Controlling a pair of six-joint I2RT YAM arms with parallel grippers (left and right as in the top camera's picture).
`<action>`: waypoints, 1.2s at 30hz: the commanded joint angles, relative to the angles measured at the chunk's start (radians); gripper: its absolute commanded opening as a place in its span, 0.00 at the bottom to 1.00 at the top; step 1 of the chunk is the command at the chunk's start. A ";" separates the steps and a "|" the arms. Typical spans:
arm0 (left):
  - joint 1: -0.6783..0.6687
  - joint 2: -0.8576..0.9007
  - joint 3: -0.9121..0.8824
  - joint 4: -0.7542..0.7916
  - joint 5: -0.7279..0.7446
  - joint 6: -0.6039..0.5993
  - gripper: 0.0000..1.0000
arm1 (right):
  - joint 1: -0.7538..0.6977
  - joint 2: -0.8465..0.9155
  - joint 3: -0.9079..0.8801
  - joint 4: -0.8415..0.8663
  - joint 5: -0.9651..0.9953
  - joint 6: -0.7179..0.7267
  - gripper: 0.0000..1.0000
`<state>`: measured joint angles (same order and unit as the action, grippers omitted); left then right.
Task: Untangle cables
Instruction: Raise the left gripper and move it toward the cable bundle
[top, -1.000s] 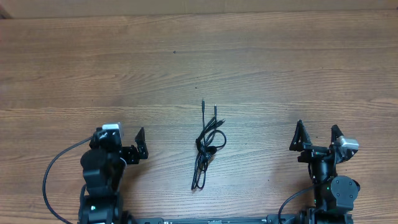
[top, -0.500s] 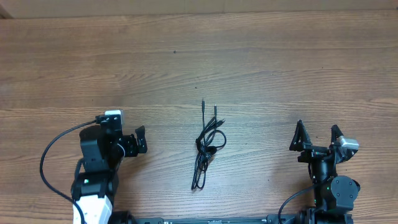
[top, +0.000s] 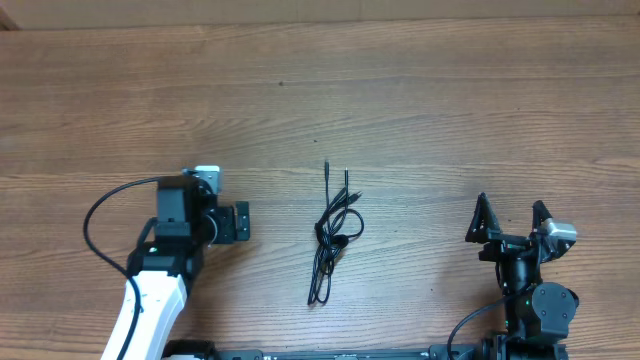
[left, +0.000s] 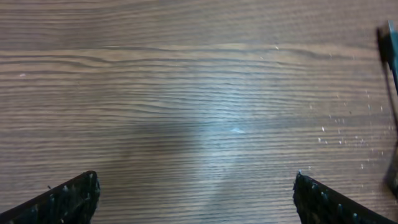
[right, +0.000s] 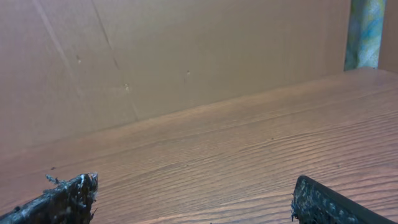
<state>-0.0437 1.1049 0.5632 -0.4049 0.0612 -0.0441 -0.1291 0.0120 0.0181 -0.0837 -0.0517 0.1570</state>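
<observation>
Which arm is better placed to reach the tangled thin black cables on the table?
Left. The open left gripper sits nearer the thin black cables, which show at its wrist view's edge. The open right gripper is farther, its camera seeing wooden table, brown wall and a strip of blue-green material.

The left arm (top: 160, 262) reaches out from the near edge, its wrist turned to the right and tipped down at the tabletop (top: 420, 90), jaws spread wide with nothing between them. The right arm (top: 535, 300) sits folded by its base, jaws pointing away, likewise wide apart and empty.
</observation>
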 joint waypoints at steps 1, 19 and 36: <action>-0.059 0.031 0.035 -0.003 -0.059 0.023 1.00 | 0.005 -0.009 -0.010 0.002 0.006 0.000 1.00; -0.108 0.046 0.035 0.058 0.022 0.014 1.00 | 0.005 -0.009 -0.010 0.002 0.006 0.000 1.00; -0.108 0.046 0.035 0.096 0.067 0.014 1.00 | 0.005 -0.009 -0.010 0.002 0.006 0.000 1.00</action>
<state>-0.1444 1.1477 0.5713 -0.3141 0.1093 -0.0444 -0.1291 0.0120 0.0181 -0.0837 -0.0517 0.1562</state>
